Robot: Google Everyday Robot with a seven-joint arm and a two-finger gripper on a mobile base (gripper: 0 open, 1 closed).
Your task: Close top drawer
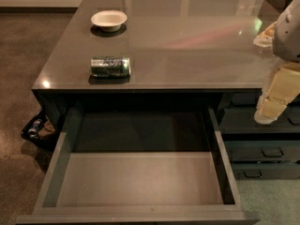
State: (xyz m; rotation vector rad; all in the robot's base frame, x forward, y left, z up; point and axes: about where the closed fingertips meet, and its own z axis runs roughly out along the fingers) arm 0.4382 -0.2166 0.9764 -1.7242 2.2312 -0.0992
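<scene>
Camera view: looks down over a glossy grey surface (197,46) onto the cabinet front below it.
Task's thing: wide, shallow dark grey-green top drawer (140,179) with a flat grey bottom, pulled far out toward the near side; nothing lies in it.
Drawer front: at the near bottom edge of the view, long axis running left to right; its pull is out of sight.
Gripper: cream-coloured parallel-jaw gripper (268,111) hangs at the far right, pointing down in front of the narrower dark right-hand drawer stack (262,149).
Jaws: wide open; no object seen in them.
Key relation: the drawer front lies left of and nearer than the jaws, well apart from them. Closing, I judge, calls for reaching the near side of that front and pushing toward the far side, square to its long axis.
Arm: one only, so no choice of side.
Counts: one open drawer; one round white bowl (108,19) far left on the surface; one green metal can (110,66) lying on its side near the surface's near edge; three small pulls visible on the right-hand stack.
</scene>
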